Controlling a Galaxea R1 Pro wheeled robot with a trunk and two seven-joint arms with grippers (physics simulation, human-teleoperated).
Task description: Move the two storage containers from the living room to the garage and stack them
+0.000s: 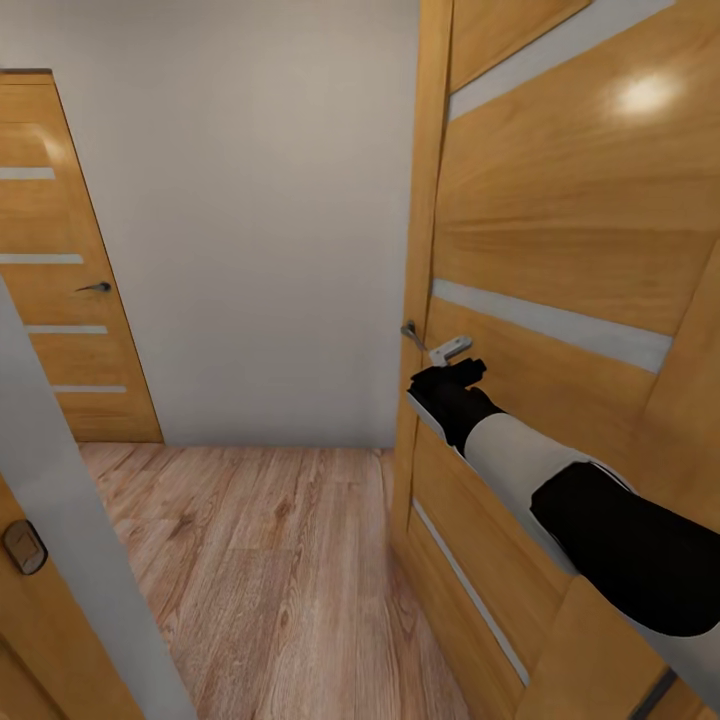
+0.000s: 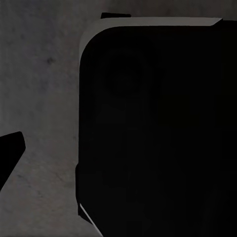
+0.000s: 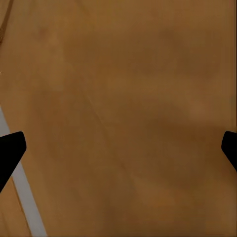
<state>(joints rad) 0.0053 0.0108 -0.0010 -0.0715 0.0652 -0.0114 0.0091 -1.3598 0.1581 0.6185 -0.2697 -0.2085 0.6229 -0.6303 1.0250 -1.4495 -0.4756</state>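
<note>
The right arm's jaws [image 1: 462, 372] reach to the wooden door [image 1: 560, 250], just below its handle [image 1: 440, 350]. In the right wrist view the fingertips [image 3: 10, 150] stand spread wide, with bare door panel between them. The left jaws' state cannot be told; a dark rounded shape [image 2: 158, 133] lies ahead of them. Light wood-plank flooring [image 1: 270, 560] runs to a second door [image 1: 60, 280]; neither container is in sight.

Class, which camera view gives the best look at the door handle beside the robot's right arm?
The head view: the door handle shows whole, just above the right gripper, on the wooden door. The right wrist view gives close wood of that door, the left wrist view dark shapes, neither a handle.
</note>
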